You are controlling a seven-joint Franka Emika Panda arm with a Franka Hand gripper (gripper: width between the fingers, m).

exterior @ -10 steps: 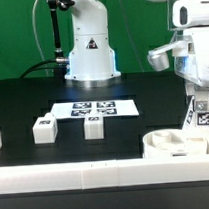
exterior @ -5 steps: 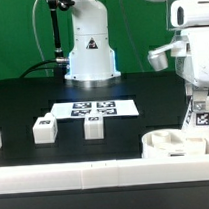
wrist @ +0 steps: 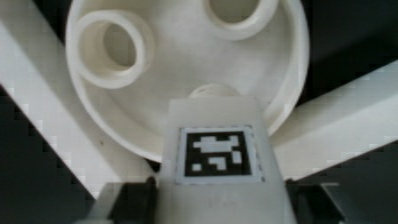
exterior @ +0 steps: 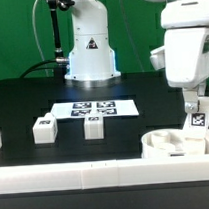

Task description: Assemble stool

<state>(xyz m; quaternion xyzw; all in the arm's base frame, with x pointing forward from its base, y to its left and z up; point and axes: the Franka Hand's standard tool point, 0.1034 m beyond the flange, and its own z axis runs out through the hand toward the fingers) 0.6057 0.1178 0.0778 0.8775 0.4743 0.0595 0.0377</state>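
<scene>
Pincer [exterior: 197,104]: closed on the held leg [exterior: 202,119], with a finger [wrist: 121,206] pressed to either flank of it. It sits at the right edge of the exterior view, under the arm's bulky white wrist housing.

Held leg: short and blocky, matte white plastic with squared faces. It carries a square tag [wrist: 217,150] with a black field and white blocks inside a white border, a coded pattern rather than words. In the exterior view it hangs slightly tilted, its lower end level with the seat's rim. Cannot tell whether it touches the seat.

Seat [exterior: 173,142]: a thick round white plastic disc, flat on the bench at the lower right of the exterior view, directly beneath the held leg. The wrist view shows a smooth dished face with a near socket [wrist: 111,47] and a second socket [wrist: 237,12], both oval with raised rims.

Loose leg [exterior: 43,129] and second loose leg [exterior: 93,127]: the same blocky white form, standing apart from each other left of centre and well apart from the seat. Each has a dark tag on top, too small to read.

Marker board [exterior: 93,109]: thin, flat and white with two rows of black square tags, just behind the two loose legs.

Border rail [exterior: 87,174]: long and white, running across the bottom of the frame, just in front of the seat.

Bench [exterior: 142,90]: matte black.

Robot base [exterior: 100,65]: glossy rounded white, upper centre. It has a triangular sticker [exterior: 90,42] too small to read.
</scene>
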